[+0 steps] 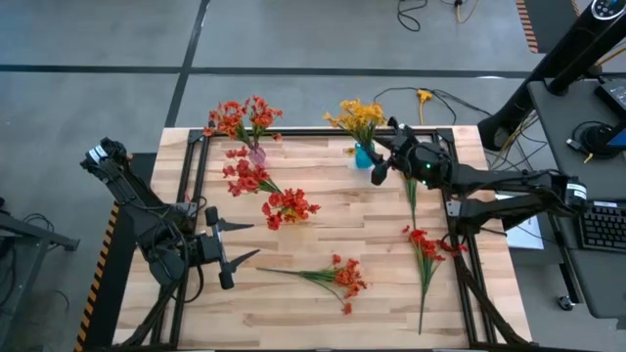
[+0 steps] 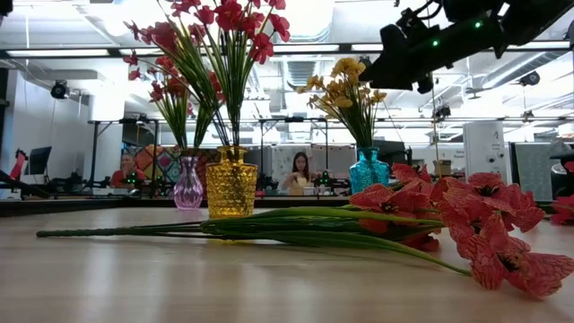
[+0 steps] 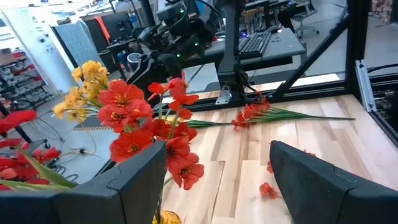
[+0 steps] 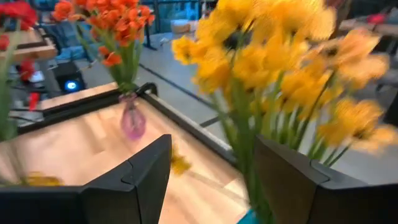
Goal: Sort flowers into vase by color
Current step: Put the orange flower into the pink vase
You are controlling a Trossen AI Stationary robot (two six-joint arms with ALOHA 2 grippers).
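Three vases stand toward the far edge. A pink vase [image 1: 256, 154] and an amber vase [image 2: 231, 184] hold red-orange sprigs. A blue vase [image 1: 364, 154] holds the yellow flowers [image 1: 357, 117]. Red sprigs lie flat on the table, one [image 1: 337, 277] near the middle and one [image 1: 425, 249] to the right. My right gripper [image 1: 383, 152] [image 4: 211, 180] is open beside the blue vase, with the yellow stems [image 4: 245, 143] between its fingers. My left gripper [image 1: 254, 240] [image 3: 217, 180] is open at the near left and points at the amber vase's red bunch [image 3: 149, 124]. My right gripper comes level from the table's right at the yellow bunch, above the blue vase's mouth. The stems [image 4: 249, 162] stand close to the inner side of one finger [image 4: 292, 186]. Whether that finger touches them I cannot tell.
A bare green stem [image 1: 411, 200] lies on the table under my right arm. A fallen yellow blossom [image 1: 349, 150] lies left of the blue vase. Black frame rails [image 1: 191, 176] run along the table's edges. Bare wood [image 1: 323, 235] lies between the vases and the near sprig.
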